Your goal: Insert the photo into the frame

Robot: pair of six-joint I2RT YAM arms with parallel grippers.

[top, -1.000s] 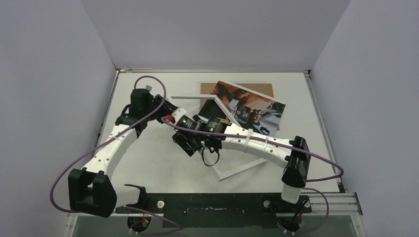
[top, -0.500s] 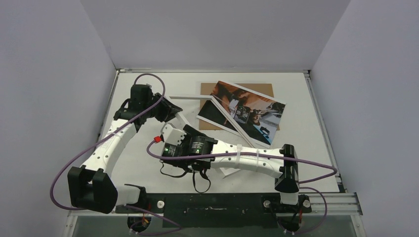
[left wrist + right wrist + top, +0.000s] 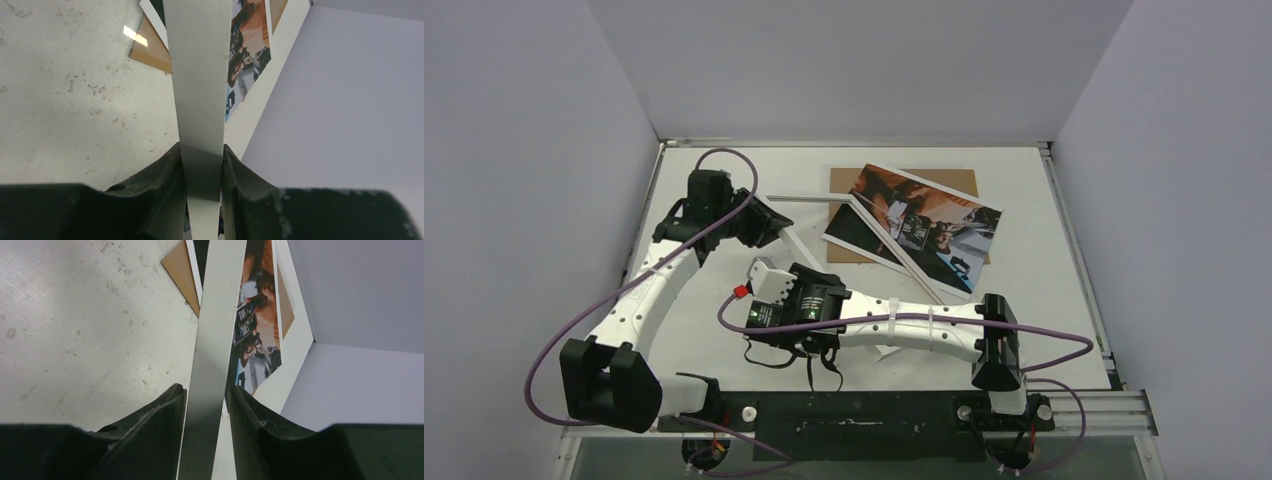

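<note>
The white frame [image 3: 810, 198] stands tilted, one corner lifted by my left gripper [image 3: 774, 226]. That gripper is shut on a rail of the frame [image 3: 197, 75], with both pads pressed against it [image 3: 201, 155]. My right gripper [image 3: 794, 280] straddles the same rail [image 3: 217, 315] nearer the front. Its jaws stand close on either side with thin gaps, still open [image 3: 206, 392]. The photo [image 3: 934, 215] lies flat behind and partly under the frame, and shows past the rail in both wrist views [image 3: 247, 45] [image 3: 255, 320].
A brown backing board [image 3: 959, 180] lies under the photo at the back; one corner of it shows in the right wrist view [image 3: 177, 265]. Grey walls close in the table [image 3: 714, 330] on three sides. Purple cables loop off both arms.
My right arm has risen a little, staying by the frame's near-left rail. Its jaws have narrowed around that rail. The left gripper keeps its hold.
</note>
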